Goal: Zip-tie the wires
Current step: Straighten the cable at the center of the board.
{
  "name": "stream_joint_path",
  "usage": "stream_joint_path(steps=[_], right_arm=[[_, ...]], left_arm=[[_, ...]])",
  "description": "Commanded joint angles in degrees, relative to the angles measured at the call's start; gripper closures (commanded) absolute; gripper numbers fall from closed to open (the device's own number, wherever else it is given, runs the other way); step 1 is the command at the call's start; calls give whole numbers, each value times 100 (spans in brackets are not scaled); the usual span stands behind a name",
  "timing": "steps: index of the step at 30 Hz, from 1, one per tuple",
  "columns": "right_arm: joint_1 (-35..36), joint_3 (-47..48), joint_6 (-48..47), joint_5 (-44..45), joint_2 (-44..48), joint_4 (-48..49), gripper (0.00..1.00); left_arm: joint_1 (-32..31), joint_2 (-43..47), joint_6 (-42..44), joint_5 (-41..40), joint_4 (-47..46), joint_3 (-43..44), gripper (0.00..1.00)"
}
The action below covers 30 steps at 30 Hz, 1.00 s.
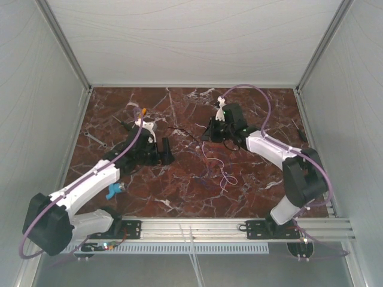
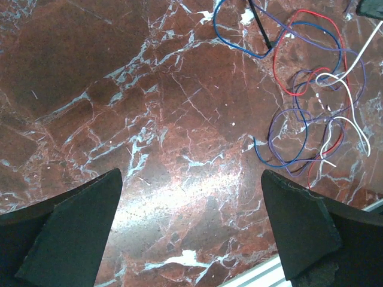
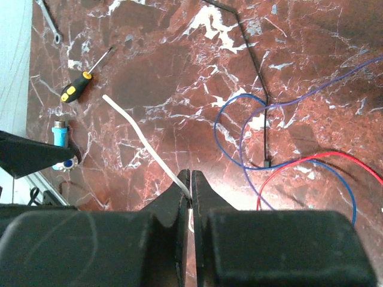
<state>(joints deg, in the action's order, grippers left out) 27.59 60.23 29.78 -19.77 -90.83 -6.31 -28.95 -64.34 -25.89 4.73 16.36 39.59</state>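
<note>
Wires (image 1: 218,170) lay in a loose tangle on the marble top (image 2: 119,89): blue, red, purple & white strands, not bundled, no tie round them yet. R gripper (image 3: 191,185) sat just beyond the wires on their far side. Its jaws were pressed tight on a white wire of the tangle; the zip tie was the black strip w/ the square head lying on the marble. The white wire's free end pointed away from the others. L gripper (image 2: 190,197) sat left of the wires, fingers spread wide w/ nothing between them. The nearest loops lay off to its right, not touching it.

Risks, as judged:
- Strands looked thin & springy, so one pinch could catch only a few & leave the rest outside the loop.
- The white wire was held some way in from its end, so its long free tail could stay outside the loop.
- The black zip tie crossed the blue loop; snagging it could drag the whole tangle.
- Threading tip into head would need both grippers lined up close over the wires; any slip & the tie drops.
</note>
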Motion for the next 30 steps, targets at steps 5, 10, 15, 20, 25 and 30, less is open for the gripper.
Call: stream_joint_path(steps=[5,10,15,20,25,30], right_arm=[[-213,507,72,-143,-736,289,100],[-271,624,63,78,-1002,177,100],[-311,622,149,742,-1085,18,100],[-337,701,242,953,-1220,-85,97],[-388,784,306,946,-1383,-187,81],[-469,784,394,561,-1379,-132,69]], left_arm=[[-23,-428,31,-221,-340,480,1],[-18,-739,-31,-500,-331,652,2],[-14,-1205,-178,-901,-185,978,4],[-14,-1635,-290,-997,-131,1278,5],[-14,-2151,-303,-1144,-88,1655,6],[-8,-2752,-337,-1254,-69,2144,7]])
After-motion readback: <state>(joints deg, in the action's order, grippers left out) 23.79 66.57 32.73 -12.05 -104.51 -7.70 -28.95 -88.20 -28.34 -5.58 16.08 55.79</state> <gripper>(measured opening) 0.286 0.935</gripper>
